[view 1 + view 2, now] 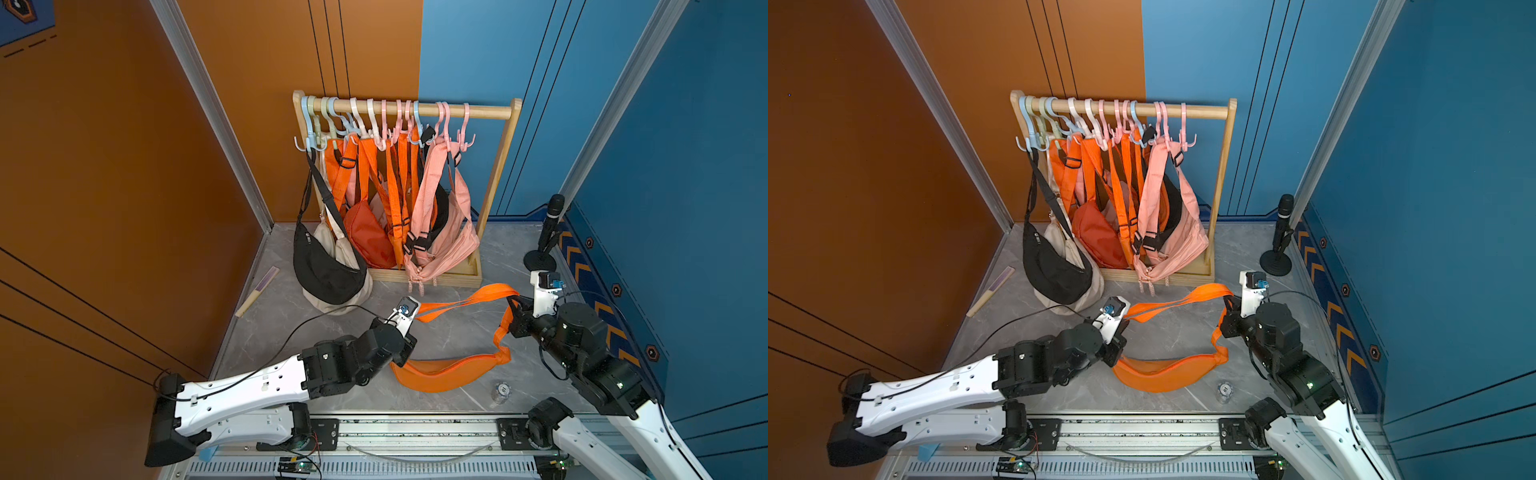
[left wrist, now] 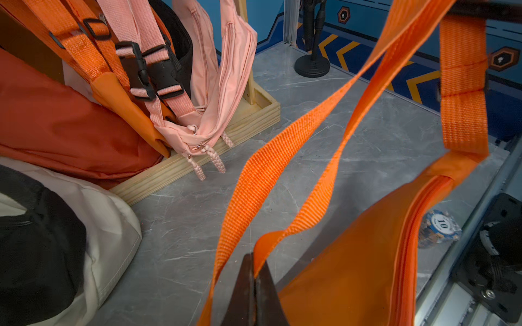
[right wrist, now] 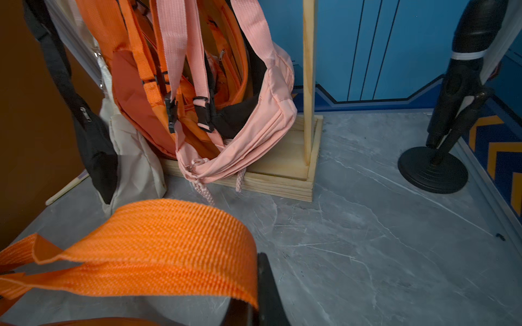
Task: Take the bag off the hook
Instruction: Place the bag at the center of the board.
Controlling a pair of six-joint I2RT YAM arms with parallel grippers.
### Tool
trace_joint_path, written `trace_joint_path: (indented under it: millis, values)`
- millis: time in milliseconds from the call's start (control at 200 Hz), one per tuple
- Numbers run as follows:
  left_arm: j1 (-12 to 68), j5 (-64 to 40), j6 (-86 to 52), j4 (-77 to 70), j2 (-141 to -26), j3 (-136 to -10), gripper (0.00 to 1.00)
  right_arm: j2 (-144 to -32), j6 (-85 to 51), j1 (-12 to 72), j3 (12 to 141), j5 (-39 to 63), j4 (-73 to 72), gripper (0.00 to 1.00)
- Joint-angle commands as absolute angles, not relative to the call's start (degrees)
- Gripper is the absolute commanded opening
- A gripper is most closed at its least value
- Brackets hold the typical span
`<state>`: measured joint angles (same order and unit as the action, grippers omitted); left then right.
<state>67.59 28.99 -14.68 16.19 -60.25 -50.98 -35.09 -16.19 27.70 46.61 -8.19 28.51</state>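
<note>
- Orange wall to the left and blue wall to the right close in a grey marble table.
- A wooden rack stands at the back of the table, and its rail is crowded with pastel hooks.
- Hung bags fill the rack. A black bag and a cream bag at its left end spill forward past the base onto the table. A pink bag sags over the base front at its right end.
- The orange bag is off the rack, well in front of it, slung low between the two arms. I cannot tell whether its body touches the table.
- Its strap runs as a twisted loop in front of the rack base, from one gripper to the other.
- The left gripper, in front of the rack's left half, is clenched on the strap, near the spilled black and cream bags.
- The right gripper, in front of the rack's right post, pinches the strap where it folds over.
- A microphone on a round stand is just right of the rack, close behind the right wrist.
- A folded fan lies left of the rack, by the orange wall.
- A poker chip sits far in front of the rack, beside the orange bag.
</note>
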Motion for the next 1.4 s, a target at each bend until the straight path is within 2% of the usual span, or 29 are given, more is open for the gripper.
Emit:
trace_joint_path:
  millis: [0,150,445,921,1271,1316,1391]
  values:
    - [63.1,23.1,-16.6,8.8,-62.6,-50.5,0.0,-38.9,-17.7,27.5,45.3,-13.7,22.7,0.0]
    - [59.8,19.8,-15.9,5.3,-68.4,-52.3,0.0,-44.9,-16.8,24.8,43.3,-15.0,17.3,0.0]
    - [55.8,15.5,-17.2,-3.2,-81.7,-54.1,0.0,-58.0,-22.2,13.2,40.6,-7.8,7.7,0.0]
    - [49.8,7.2,-19.3,-9.2,-101.7,-63.0,0.0,-75.4,-23.9,10.0,41.8,-7.3,0.2,0.0]
    - [46.7,2.3,-19.7,-10.3,-110.4,-69.0,0.0,-88.0,-24.2,7.7,47.9,-5.6,-2.4,0.0]
    - [46.9,1.7,-19.2,-10.3,-111.2,-69.6,0.0,-88.9,-23.8,7.6,48.7,-5.6,-2.1,0.03]
    - [47.1,1.8,-19.1,-10.3,-111.6,-69.9,0.16,-89.9,-23.4,7.5,49.3,-5.7,-2.2,0.09]
